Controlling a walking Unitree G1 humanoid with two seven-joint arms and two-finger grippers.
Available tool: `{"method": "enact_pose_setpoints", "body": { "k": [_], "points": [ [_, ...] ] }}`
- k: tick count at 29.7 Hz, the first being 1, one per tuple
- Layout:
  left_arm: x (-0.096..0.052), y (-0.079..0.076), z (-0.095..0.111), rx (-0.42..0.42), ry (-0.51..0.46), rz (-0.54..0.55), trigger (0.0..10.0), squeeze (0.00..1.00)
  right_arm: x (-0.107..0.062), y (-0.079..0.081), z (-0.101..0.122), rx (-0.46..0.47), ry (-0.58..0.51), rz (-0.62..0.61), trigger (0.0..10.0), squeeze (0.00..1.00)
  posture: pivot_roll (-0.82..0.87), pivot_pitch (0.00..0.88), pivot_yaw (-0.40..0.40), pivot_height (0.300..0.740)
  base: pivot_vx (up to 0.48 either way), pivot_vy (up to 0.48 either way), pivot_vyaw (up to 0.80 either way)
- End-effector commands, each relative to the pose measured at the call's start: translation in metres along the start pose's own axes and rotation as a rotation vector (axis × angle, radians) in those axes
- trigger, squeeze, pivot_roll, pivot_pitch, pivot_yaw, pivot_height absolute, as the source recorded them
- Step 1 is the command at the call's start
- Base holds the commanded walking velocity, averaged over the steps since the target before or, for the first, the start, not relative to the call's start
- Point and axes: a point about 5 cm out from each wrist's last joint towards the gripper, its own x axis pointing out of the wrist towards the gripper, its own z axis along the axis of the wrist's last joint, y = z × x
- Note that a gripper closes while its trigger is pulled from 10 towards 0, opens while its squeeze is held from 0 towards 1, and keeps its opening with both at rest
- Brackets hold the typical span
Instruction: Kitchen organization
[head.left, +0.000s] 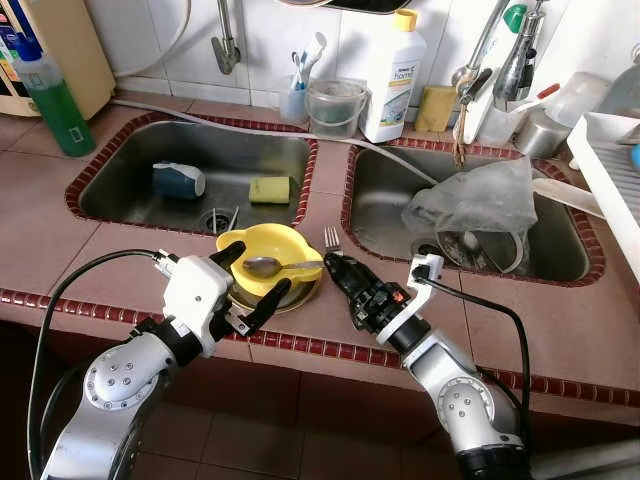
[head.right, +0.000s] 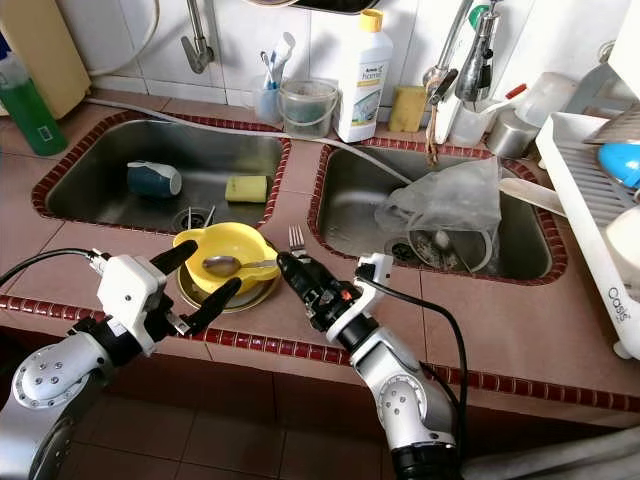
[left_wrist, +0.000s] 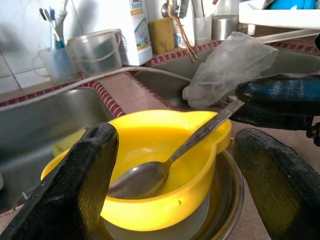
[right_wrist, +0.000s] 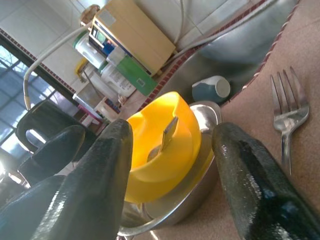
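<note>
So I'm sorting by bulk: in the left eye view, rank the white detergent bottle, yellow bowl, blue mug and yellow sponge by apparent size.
1. yellow bowl, nearest the camera
2. white detergent bottle
3. blue mug
4. yellow sponge, close to the mug

Head high, wrists near yellow bowl (head.left: 262, 250)

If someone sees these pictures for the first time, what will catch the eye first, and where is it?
The bright yellow bowl stands out first: it sits in a metal dish on the counter in front of the two sinks, with a spoon lying in it. The left gripper is open around the bowl's near side, and the right gripper reaches toward the spoon handle. A crumpled plastic bag lies in the right sink.
</note>
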Motion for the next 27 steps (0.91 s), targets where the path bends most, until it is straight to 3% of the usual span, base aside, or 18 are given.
{"method": "enact_pose_setpoints", "body": {
  "k": [1,27],
  "points": [
    [-0.0023,-0.0009,0.0048,0.011,-0.012,0.005,10.0,0.00,0.0010,0.0006,-0.0003,-0.003,0.014,0.009,0.0,0.00,-0.01,0.105,-0.052,0.740,0.000,0.000,0.00],
    [-0.0003,-0.0034,0.0067,0.004,-0.017,0.002,10.0,0.00,0.0030,0.0004,0.0096,0.003,-0.032,0.013,0.0,0.00,-0.02,0.108,-0.048,0.740,0.000,0.000,0.00]
  ]
}}
